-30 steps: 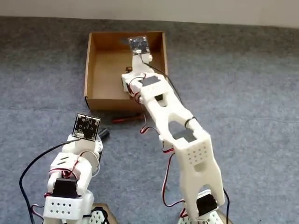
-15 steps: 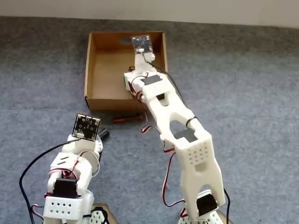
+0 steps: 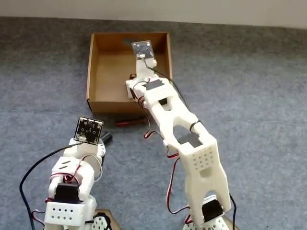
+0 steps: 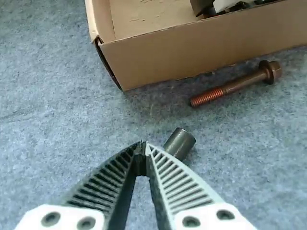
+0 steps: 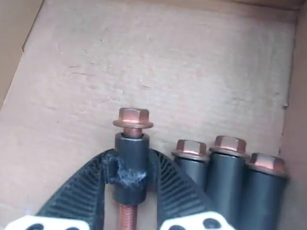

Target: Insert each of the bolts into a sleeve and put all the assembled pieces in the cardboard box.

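High view, largest first: grey carpet [image 3: 249,96] across the whole frame. Then the right arm [image 3: 189,139], stretched from the lower right edge up toward top centre, wrist over the right half of the cardboard box [image 3: 110,76]. Box open-topped, sitting upper centre-left. Left arm [image 3: 76,177] folded low in the lower left corner, well short of the box.

Right wrist view: right gripper [image 5: 130,165] inside the box, fingers [image 5: 86,187] parted only as wide as the dark held sleeve [image 5: 131,153] clamped between them, pads touching both its sides. Copper-coloured held bolt [image 5: 133,120] run through that sleeve, hex head out one end, threaded shank out the other. Just beside, three assembled pieces [image 5: 228,167] side by side, touching one another, the outermost against a box wall.

Left wrist view: left gripper [image 4: 142,148] over the carpet, fingertips pressed together, nothing between them. Loose sleeve [image 4: 180,142] on the carpet just beside one finger; contact unclear. Loose bolt [image 4: 235,85] flat on the carpet between that sleeve and the box's outer wall, apart from both. In the high view, both lie left of frame centre, just under the box.
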Action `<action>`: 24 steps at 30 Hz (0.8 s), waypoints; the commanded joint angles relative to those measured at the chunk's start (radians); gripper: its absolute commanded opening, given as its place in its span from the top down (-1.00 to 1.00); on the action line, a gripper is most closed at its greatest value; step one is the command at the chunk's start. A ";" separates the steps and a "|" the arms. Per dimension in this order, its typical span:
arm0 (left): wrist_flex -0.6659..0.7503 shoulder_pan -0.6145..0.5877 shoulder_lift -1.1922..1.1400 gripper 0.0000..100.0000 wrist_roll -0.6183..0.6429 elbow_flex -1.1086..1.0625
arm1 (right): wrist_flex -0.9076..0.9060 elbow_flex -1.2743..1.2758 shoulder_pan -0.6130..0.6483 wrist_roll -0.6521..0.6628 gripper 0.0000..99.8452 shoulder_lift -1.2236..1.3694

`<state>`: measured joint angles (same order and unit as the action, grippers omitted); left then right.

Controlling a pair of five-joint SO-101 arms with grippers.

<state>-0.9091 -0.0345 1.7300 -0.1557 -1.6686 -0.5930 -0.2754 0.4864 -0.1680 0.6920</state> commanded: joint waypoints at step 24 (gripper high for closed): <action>0.003 0.013 0.008 0.98 0.000 0.005 | -0.125 -0.038 -0.062 -0.003 0.78 -0.219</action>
<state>-0.9091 -0.0345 1.7300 -0.1557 -1.6686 -0.6790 -0.2846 0.4649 -0.1695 0.6107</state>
